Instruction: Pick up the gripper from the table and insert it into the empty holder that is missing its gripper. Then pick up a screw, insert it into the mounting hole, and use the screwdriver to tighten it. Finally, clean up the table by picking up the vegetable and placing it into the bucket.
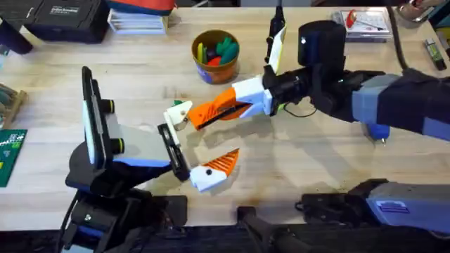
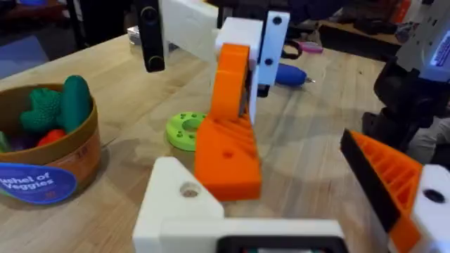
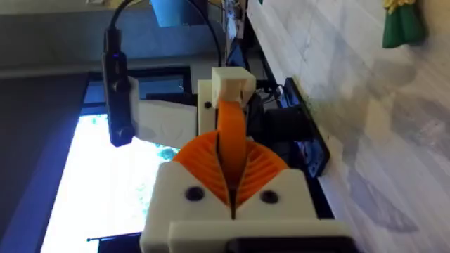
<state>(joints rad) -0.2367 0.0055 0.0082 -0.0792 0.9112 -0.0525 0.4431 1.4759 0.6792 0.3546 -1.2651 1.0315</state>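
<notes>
My right gripper [image 1: 235, 104] reaches across the table and is shut on the orange ridged gripper [image 1: 209, 112]. Its orange pads [image 3: 204, 165] clamp the piece from both sides. The wedge [image 2: 228, 151] hangs tilted just beyond the empty white holder [image 2: 179, 204] of my left gripper [image 1: 199, 140], close to it; I cannot tell if they touch. The left gripper is open, and its other finger [image 2: 394, 186] carries an orange tip. The blue screwdriver [image 1: 375, 130] lies partly under the right arm. A small green vegetable [image 3: 402, 24] lies on the table [image 1: 140, 77].
A round bucket [image 1: 198, 42] with toy veggies inside stands at the back centre. A bright green disc with holes [image 2: 184, 130] lies beside the held wedge. Boxes and cases line the far edge, and a green board [image 1: 8, 154] sits at the left edge.
</notes>
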